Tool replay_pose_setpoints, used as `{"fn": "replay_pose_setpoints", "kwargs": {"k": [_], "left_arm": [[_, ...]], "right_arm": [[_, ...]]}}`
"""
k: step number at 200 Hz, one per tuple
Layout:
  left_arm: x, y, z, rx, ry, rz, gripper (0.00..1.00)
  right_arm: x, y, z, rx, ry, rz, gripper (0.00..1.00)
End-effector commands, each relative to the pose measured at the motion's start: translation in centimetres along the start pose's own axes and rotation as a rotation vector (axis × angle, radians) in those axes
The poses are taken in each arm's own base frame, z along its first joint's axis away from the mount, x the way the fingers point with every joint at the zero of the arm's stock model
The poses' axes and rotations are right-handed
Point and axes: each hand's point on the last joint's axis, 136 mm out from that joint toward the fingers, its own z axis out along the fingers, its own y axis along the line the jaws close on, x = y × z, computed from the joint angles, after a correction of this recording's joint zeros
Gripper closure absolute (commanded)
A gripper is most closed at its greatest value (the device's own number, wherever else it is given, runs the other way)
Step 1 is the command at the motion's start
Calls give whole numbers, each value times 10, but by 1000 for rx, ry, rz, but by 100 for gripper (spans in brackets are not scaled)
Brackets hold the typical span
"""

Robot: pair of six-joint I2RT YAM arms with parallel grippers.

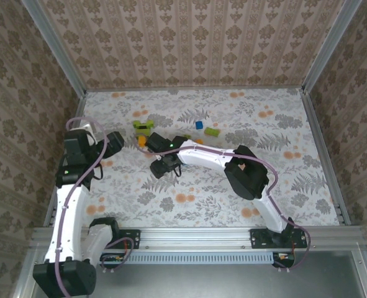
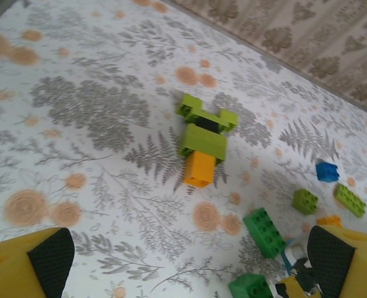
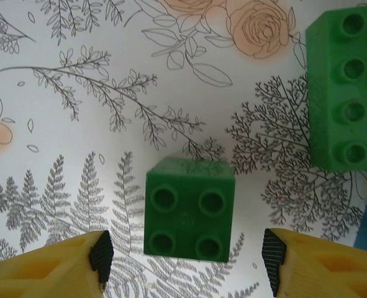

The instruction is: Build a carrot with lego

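The carrot point(image 2: 202, 141) lies flat on the counter point(image 1: 264, 205), left of centre and closer to the far edge than to the near one. Its long axis runs from far to near. The two lime-green bricks spread out at the far end, and the orange tip point(image 2: 200, 169) points towards the near edge.

The left gripper point(image 2: 189, 257) hangs over bare counter on the near-left side of the carrot, well apart from it. Its jaws are spread wide with nothing between them.

The right gripper point(image 3: 187, 253) sits low over a dark green two-by-two brick point(image 3: 189, 211) that rests studs up. Its jaws are spread to either side of the brick, with a gap showing on both sides.

A dark green two-by-four brick point(image 3: 348, 93) lies just beside it. To the right of the carrot are a blue brick point(image 2: 326, 171), a lime two-by-two brick point(image 2: 305, 201), a long lime brick point(image 2: 349, 199) and a loose orange brick point(image 2: 329, 220).
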Motion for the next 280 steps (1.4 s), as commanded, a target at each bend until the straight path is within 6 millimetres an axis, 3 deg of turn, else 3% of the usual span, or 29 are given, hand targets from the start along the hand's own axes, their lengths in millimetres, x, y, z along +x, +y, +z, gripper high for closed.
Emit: {"fn": "replay_pose_setpoints", "kwargs": {"k": [1,58,100,117,139,171,210,245,280], "left_arm": [[10,4,3,36,59,-54,0],[13,19,10,28,74,-109,0],[12,19,11,33,72,-111,0],[12,18,11,36,73,-112,0],[12,18,11,39,73,-109,0],[12,18,11,40,72,-109,0],[12,19,13,39,76,-109,0],[14,21,16,34,86,-109,0],[15,21,19,37,95,-111,0]], "right_arm": [[-8,1,1,18,4,-7,36],[-3,0,13,29,45,4,60],[5,-7,12,56,52,-2,62],[8,-7,15,57,60,-3,54],[12,-7,20,53,70,3,51],[14,-8,22,60,76,7,63],[25,-13,-5,64,54,21,68],[66,-17,-34,61,53,35,69],[100,-20,-49,88,55,32,69]]}}
